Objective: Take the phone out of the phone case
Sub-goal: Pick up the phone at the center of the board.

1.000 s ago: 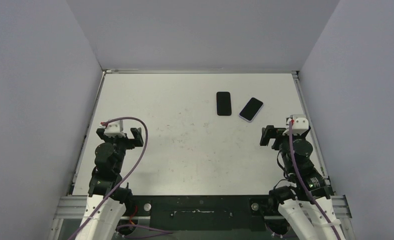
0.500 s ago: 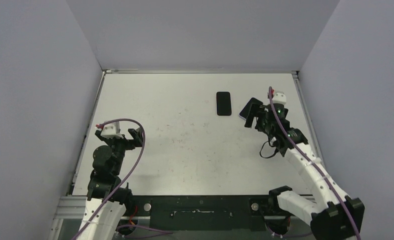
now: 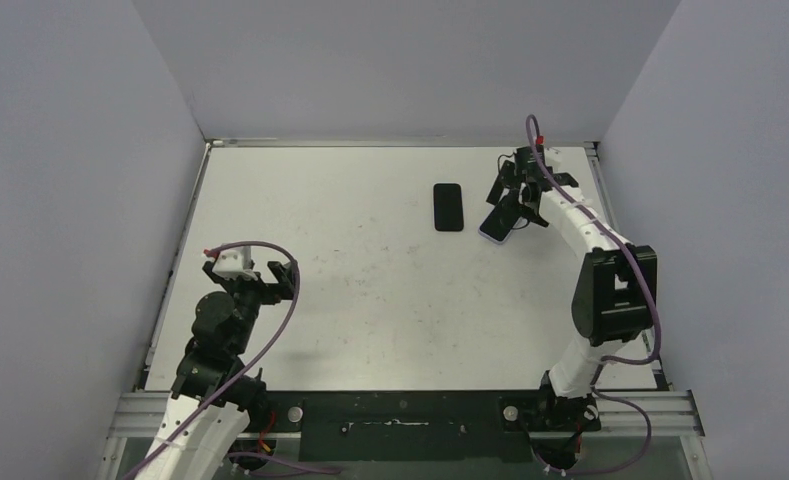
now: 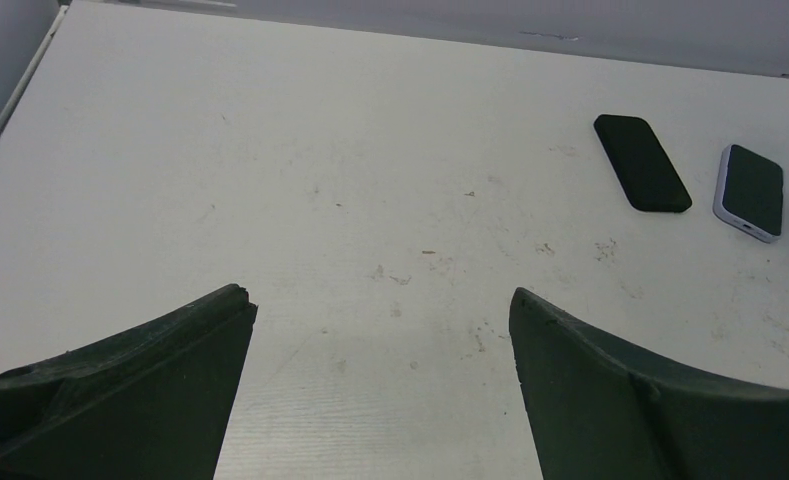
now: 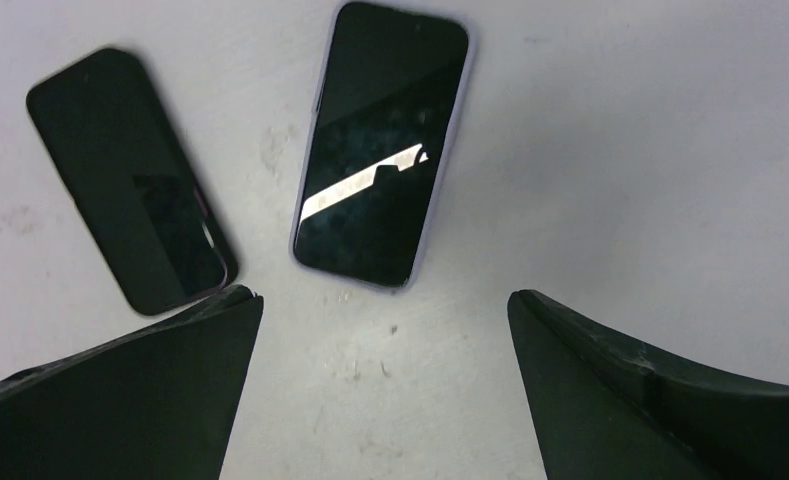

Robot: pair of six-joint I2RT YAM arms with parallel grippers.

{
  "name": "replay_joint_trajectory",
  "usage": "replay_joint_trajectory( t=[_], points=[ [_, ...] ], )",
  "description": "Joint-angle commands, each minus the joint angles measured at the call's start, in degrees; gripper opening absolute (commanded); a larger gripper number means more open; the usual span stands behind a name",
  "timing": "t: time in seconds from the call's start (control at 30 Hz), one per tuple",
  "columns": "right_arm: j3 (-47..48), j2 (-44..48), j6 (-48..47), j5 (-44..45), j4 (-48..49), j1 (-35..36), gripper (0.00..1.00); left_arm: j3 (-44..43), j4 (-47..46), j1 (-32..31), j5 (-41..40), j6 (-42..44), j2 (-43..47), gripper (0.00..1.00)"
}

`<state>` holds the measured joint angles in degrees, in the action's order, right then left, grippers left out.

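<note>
Item one, the phone (image 5: 385, 150): it lies face up with a dark screen at the far right of the table (image 3: 370, 300), seated in a pale lilac case (image 4: 742, 227) whose rim shows all round the glass. Item two, a black handset (image 5: 130, 235): it lies flat just to one side of the first and apart from it; I cannot tell whether it is bare or in a dark cover. Item three, the right gripper (image 5: 382, 297): it hovers over the cased phone with jaws spread wide, holding nothing and touching nothing. Item four, the left gripper (image 4: 380, 300): it is raised near its own base, well apart from both handsets, jaws equally wide and empty. Progress, as I judge it: nothing is done yet, since the phone is fully in its case; the grasp, the peeling of the rim and the lift-out all remain. Markings: I read no brand, label or lettering on either handset, only a bright reflection across the cased screen.
</note>
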<state>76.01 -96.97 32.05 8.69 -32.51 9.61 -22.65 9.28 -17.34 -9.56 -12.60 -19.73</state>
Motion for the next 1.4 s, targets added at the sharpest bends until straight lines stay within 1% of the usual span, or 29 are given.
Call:
replay_joint_trajectory(
  t=[0.0, 0.1, 0.27, 0.33, 0.43, 0.57, 0.7, 0.77, 0.9, 1.0, 1.13, 1.2, 1.23, 1.3, 1.37],
  points=[
    [9.97, -7.29, 2.91, -0.03, -2.78, -2.86, 1.00, -3.52, 1.49, -2.97, -5.72, -1.72, 1.70, 0.97],
    [17.83, -14.36, 4.79, 0.37, -7.11, -3.53, 1.00, -3.36, 1.07, -4.15, -5.06, -1.81, 0.80, 0.97],
    [29.50, -25.35, 6.40, 1.50, -13.10, -3.87, 1.00, -4.10, 1.11, -4.13, -5.56, -1.12, -1.05, 0.97],
    [32.98, -28.65, 6.64, 1.27, -15.26, -4.14, 1.00, -4.91, 2.59, -4.19, -7.37, -1.35, -2.18, 0.97],
    [36.88, -32.41, 6.57, 2.61, -18.06, -3.99, 1.00, -5.04, 2.41, -4.10, -8.29, -0.94, -3.38, 0.97],
    [37.39, -34.49, 6.32, 3.03, -18.36, -3.79, 1.00, -5.32, 2.84, -4.10, -7.93, -1.20, -4.20, 0.97],
    [37.49, -36.18, 6.05, 5.33, -21.16, -3.05, 1.00, -5.11, 2.41, -4.10, -8.12, -1.09, -4.65, 0.97],
    [36.12, -36.34, 6.00, 5.46, -22.01, -2.85, 1.00, -5.18, 2.46, -4.10, -7.78, -1.23, -4.92, 0.97],
    [30.76, -34.30, 4.71, 3.38, -18.78, -2.95, 1.00, -5.28, 2.25, -4.10, -7.18, -1.82, -5.72, 0.97],
    [28.47, -33.62, 3.24, 0.92, -17.72, -3.19, 0.99, -6.19, 2.75, -4.10, -3.40, -2.38, -7.47, 0.97],
    [25.62, -33.00, 0.49, -1.87, -16.07, -3.18, 0.94, -6.95, 2.43, -4.10, 3.61, -2.65, -9.36, 0.98],
    [24.70, -32.41, -1.28, -2.69, -15.33, -3.24, 0.88, -6.84, 2.37, -4.10, 3.85, -3.67, -9.45, 0.97],
    [24.25, -32.10, -2.00, -2.93, -15.15, -3.30, 0.84, -6.53, 2.12, -4.10, 3.85, -4.09, -9.24, 0.97],
    [22.46, -30.44, -3.42, -4.29, -14.53, -3.18, 0.74, -6.46, 1.91, -4.10, 3.32, -5.28, -8.75, 0.97],
    [19.11, -27.57, -4.33, -5.35, -13.23, -2.55, 0.62, -6.69, 2.27, -4.10, 1.50, -8.30, -8.22, 0.97]
  ],
)
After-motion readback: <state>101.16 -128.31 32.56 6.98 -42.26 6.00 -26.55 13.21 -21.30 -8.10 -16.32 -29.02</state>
